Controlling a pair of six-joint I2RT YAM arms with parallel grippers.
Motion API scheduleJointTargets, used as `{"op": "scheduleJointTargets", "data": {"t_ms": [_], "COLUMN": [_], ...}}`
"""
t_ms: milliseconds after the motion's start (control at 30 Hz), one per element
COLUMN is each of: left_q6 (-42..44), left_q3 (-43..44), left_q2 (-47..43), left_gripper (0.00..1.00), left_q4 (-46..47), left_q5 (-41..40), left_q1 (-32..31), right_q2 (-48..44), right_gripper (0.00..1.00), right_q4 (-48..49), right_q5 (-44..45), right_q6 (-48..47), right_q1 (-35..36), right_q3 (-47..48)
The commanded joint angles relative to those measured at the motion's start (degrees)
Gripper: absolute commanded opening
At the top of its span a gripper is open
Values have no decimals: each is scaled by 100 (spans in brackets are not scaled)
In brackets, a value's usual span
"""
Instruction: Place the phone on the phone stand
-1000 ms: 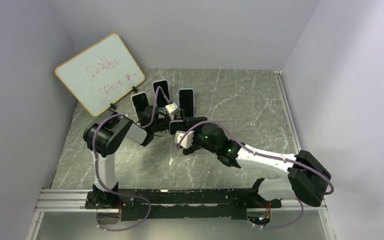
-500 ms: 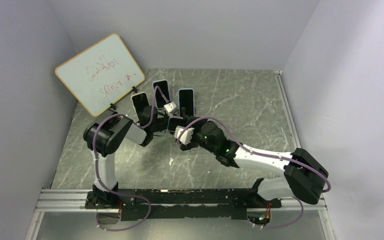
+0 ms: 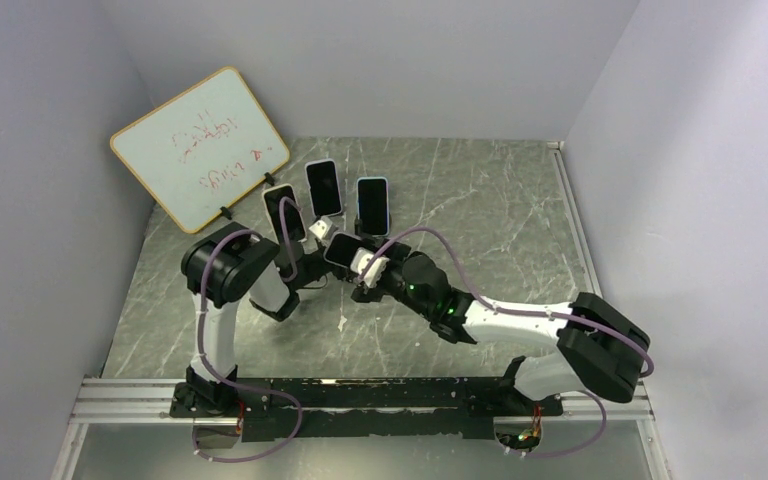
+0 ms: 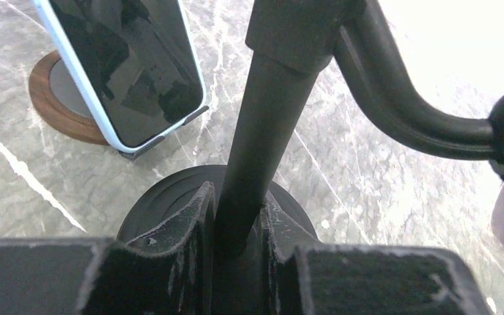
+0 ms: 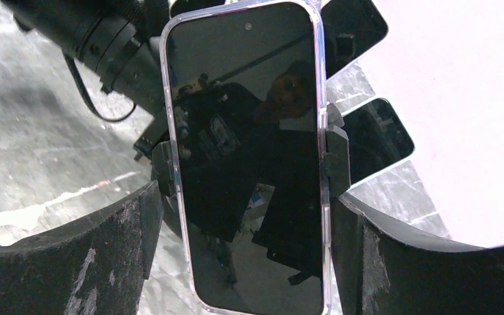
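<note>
The left arm [image 3: 225,275] had shifted only slightly, the left jaws clamped on the phone stand [image 4: 262,125] pole. The phone [image 5: 246,157] was held in the stand's clip between the wide-open right jaws.

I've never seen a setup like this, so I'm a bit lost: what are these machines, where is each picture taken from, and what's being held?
Two robot arms are bolted to a grey table. One picture looks down from above. The other two come from cameras on the arms' wrists. At the back stand a whiteboard and three phones on stands. The left fingers grip a black phone stand by its post. A fourth phone sits in its clamp, with the right fingers spread either side.
</note>
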Motion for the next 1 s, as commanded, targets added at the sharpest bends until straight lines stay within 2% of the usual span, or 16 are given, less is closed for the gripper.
{"op": "scheduleJointTargets", "data": {"t_ms": [0, 100, 233, 533, 967], "left_q6": [-1219, -1393, -1480, -1290, -1187], "left_q3": [-625, -758, -798, -975, -1203], "left_q2": [565, 812, 993, 856, 791], "left_gripper": [5, 5, 5, 5, 5], "left_q4": [889, 1474, 1788, 1821, 2164], "left_q5": [-794, -1129, -1515, -2049, -2637], "left_q1": [-212, -408, -626, -778, -947], "right_q2": [238, 428, 593, 611, 778], "right_gripper": [34, 33, 29, 23, 11], "right_q4": [771, 1010, 1415, 2100, 2309], "right_q5": [1046, 1428, 1889, 2434, 3456], "right_q6": [951, 1091, 1424, 2464, 4168], "right_q1": [116, 289, 466, 522, 521], "right_q3": [-43, -26, -115, -513, -634]}}
